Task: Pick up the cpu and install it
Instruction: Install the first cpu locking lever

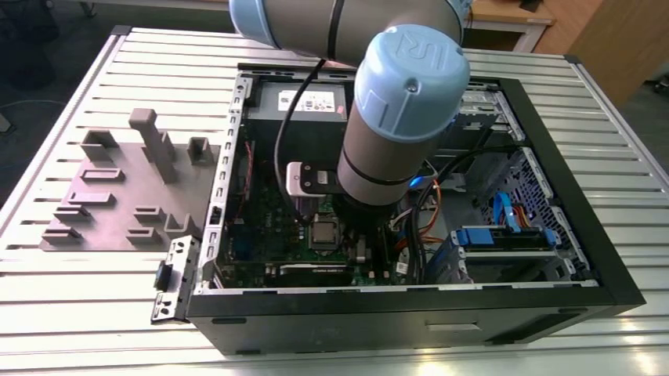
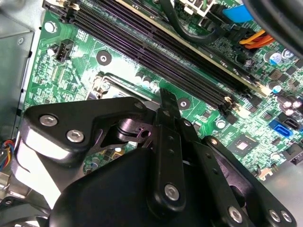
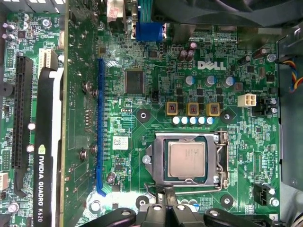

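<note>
We see the cpu [image 3: 186, 158] seated in its socket frame [image 3: 220, 158] on the motherboard [image 3: 142, 118], graphics card [image 3: 47, 156] alongside. The gripper [image 3: 166, 194] hovers at the frame's edge; its jaws are shut, with nothing between them.

Gripper [image 3: 166, 208] cut off by the first wrist view's edge — fingertips seen at the socket frame; arm [image 1: 403, 117] hides much of the motherboard [image 1: 274, 223].

The robot arm [image 1: 403, 117] reaches steeply downward in the exterior view, its grey and blue wrist joint pointing down. The black gripper [image 2: 163, 101] hangs below it (linkages and bolts visible in both wrist views), fingers drawn close together.
</note>
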Motion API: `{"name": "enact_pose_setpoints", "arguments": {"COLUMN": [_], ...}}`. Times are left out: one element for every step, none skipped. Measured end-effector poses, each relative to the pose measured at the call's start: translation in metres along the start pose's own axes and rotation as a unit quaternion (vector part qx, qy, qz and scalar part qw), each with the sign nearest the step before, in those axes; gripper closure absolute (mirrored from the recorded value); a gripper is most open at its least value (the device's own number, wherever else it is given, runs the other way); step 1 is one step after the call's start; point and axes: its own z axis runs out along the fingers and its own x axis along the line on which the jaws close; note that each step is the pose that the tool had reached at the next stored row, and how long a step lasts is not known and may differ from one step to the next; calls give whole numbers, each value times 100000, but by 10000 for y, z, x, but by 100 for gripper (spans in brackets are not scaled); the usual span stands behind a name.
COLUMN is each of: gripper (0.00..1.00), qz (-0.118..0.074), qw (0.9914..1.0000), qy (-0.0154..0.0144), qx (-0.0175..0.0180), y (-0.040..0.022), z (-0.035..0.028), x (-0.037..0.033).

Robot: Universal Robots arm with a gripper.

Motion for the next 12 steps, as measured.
{"name": "enact_pose_setpoints", "arguments": {"gripper": [89,89,89,89,89,89,89,89,89,89,89,89], "qz": [1,2,4,4,4,2,1,3,3,3,3,0], "qw": [100000,100000,100000,100000,100000,100000,100000,100000,100000,100000,100000,100000], "qy": [2,0,3,0,-3,-1,-5,-4,-4,-1,-5,-5], "qx": [-2,-1,-1,-1,1,-2,0,1,1,-2,1,1], "y": [-1,-2,-2,-4,-5,-7,-9,-10,-14,-21,-23,-25], "z": [0,0,0,0,1,0,1,1,0,0,0,0], "x": [0,0,0,0,0,0,0,0,0,0,0,0]}}
